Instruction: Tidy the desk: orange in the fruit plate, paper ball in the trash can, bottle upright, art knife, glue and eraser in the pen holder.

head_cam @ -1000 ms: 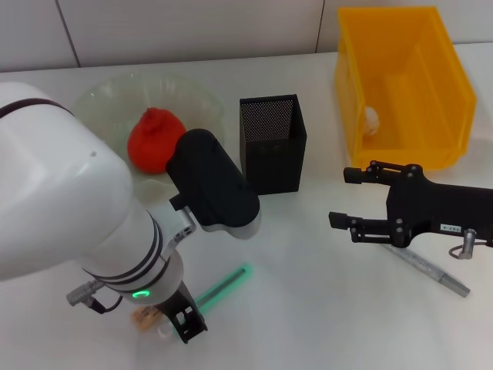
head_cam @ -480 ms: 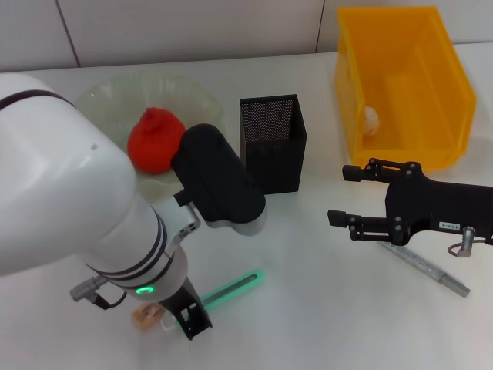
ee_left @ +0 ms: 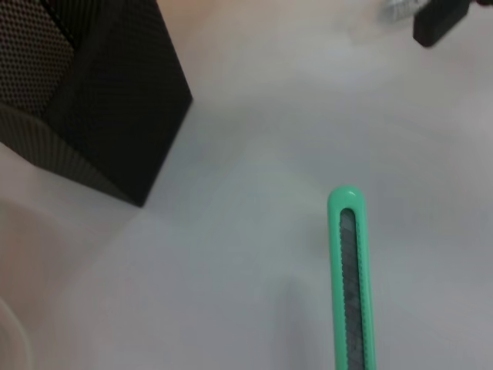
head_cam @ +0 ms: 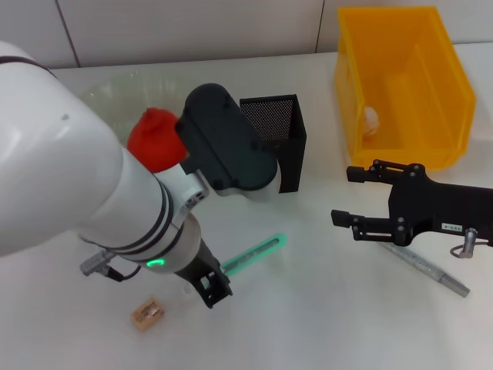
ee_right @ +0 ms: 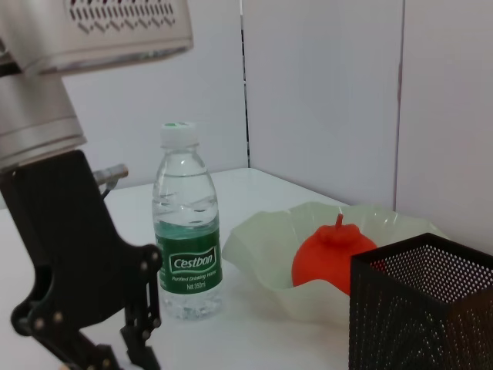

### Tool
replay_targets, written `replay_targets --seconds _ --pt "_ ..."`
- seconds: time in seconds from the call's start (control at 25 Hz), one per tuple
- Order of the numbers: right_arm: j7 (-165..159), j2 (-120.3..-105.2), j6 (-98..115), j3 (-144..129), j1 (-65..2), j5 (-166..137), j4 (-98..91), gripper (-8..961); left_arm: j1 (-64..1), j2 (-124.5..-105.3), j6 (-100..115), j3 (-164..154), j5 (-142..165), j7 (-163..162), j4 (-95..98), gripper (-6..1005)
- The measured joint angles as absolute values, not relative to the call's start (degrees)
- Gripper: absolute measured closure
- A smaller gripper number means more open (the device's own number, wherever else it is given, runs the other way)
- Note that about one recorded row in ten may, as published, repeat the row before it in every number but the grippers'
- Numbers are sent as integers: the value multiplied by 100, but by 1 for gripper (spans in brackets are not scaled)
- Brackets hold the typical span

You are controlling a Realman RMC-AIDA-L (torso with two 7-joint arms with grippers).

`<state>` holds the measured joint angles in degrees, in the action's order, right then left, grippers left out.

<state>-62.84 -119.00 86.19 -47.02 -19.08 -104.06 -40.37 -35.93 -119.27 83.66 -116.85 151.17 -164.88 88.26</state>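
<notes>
Head view: left gripper [head_cam: 209, 287] low over the table, jaws clamped on the near end of the green art knife [head_cam: 258, 252], which juts out toward the black mesh pen holder [head_cam: 271, 139] and appears lifted clear of the table; orange [head_cam: 155, 139] in the clear fruit plate [head_cam: 104, 99]; small tan eraser [head_cam: 146, 314] on the table near the left gripper, apart from it; right gripper [head_cam: 356, 197] hovers with fingers apart beside a grey pen-like item [head_cam: 431, 271], in front of the yellow trash can [head_cam: 400, 77], a pale paper ball [head_cam: 372, 118] inside it.

Left wrist view: art knife [ee_left: 350, 277] pointing outward, tip free; pen holder [ee_left: 92, 92] near, its open mouth offset to one side of the knife's line.

Right wrist view: bottle [ee_right: 187, 223] upright beside the fruit plate [ee_right: 269, 239]; orange [ee_right: 333, 254] resting in it; pen holder [ee_right: 420, 308] in the foreground; left gripper [ee_right: 131, 339] low at the table.

Step in hand, by judgement: carry the knife to the holder; raise it above the rim first, tilt it tip-down, centre it over the opening, release only once well inside; a low approach risks nudging the light mesh holder over.
</notes>
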Motion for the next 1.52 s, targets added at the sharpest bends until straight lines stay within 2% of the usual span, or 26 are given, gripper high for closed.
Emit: replay_targets --seconds 1.04,1.52 --pt "-6284 -11900 8562 -4613 -1889 -10405 -4007 185 -3597 -11927 7922 -11523 15435 -16479 9061 802" --pt "-6217 -11900 8437 -4596 -1877 -10406 -3908 184 -3509 -11915 7759 -11294 15445 -16404 10030 798"
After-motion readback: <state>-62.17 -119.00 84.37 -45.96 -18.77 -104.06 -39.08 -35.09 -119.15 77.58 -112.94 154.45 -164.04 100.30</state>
